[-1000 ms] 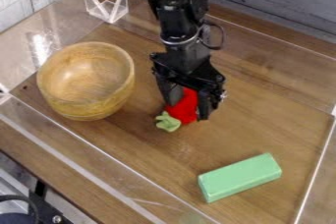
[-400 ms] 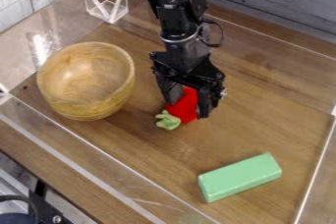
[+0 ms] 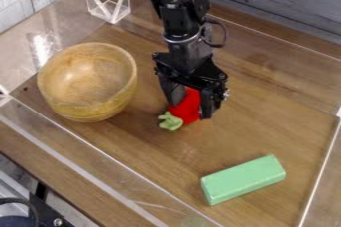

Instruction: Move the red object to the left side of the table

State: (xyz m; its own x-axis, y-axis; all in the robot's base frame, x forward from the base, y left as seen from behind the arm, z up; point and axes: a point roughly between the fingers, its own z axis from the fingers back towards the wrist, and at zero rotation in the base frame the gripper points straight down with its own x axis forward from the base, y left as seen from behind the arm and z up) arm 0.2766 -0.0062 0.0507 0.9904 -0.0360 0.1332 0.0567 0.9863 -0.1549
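While the black gripper is lowered open around the red strawberry, wooden bowl nearby, green block without readable writing

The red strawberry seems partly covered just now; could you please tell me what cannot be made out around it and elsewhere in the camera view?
- Strawberry: its upper part, in the camera view, hidden by the gripper.
- Fingertips: whether they touch the strawberry; too small and dark to tell.
- Wooden bowl: its underside, turned away from the camera.
- Robot arm: its upper end, cut off by the top edge.
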